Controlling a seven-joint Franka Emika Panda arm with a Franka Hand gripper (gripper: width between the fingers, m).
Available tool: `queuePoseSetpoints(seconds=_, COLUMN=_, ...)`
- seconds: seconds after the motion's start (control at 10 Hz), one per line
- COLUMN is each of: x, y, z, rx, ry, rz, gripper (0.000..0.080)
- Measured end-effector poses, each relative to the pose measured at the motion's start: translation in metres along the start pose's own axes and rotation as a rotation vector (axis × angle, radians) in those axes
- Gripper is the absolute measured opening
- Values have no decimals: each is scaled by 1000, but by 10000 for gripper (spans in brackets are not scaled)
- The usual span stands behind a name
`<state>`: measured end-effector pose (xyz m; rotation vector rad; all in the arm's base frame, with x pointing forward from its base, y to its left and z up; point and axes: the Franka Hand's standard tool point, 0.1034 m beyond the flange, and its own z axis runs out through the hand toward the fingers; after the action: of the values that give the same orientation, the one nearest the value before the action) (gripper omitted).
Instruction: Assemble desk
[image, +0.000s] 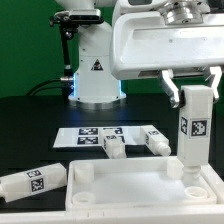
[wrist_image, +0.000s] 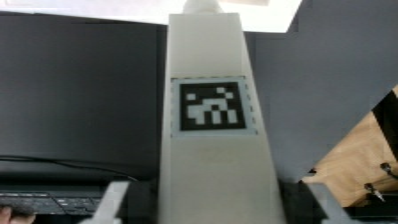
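The gripper (image: 194, 92) stands half closed, clamped on the upper end of an upright leg (image: 195, 128). The leg hangs straight below it, its foot meeting the top's (image: 120, 188) near corner on the exterior view's right.

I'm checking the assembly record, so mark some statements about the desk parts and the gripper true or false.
1. The gripper holds the held leg upright. True.
2. The held leg stands at the desk top's corner on the exterior view's left. False: it is at the corner on the exterior view's right.
3. Two loose legs lie by the marker board. True.
4. Nothing lies left of the desk top in the exterior view. False: a third loose leg lies there.
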<state>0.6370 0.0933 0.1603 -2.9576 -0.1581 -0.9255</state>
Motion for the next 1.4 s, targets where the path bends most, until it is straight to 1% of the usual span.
queuePoseSetpoints(seconds=0.2, x=-8, y=-4, z=3, rx=7, ry=-34, rz=-4, gripper=285)
queuePoseSetpoints(seconds=0.5, x=-15, y=-16, z=9, rx=16, ry=-45, rz=-21, gripper=285)
queuePoseSetpoints(seconds=0.7, x=-23, y=-15, z=15, rx=14, ry=-59, rz=-24, gripper=285)
queuePoseSetpoints(seconds=1.2, x=-33, y=-17, z=26, rx=12, ry=-69, rz=-29, gripper=285)
queuePoseSetpoints(seconds=1.3, x=-37, y=-17, z=29, rx=11, ry=-77, rz=-30, gripper=285)
queuePoseSetpoints(seconds=1.4, x=-38, y=-16, z=31, rx=8, ry=-63, rz=-31, gripper=285)
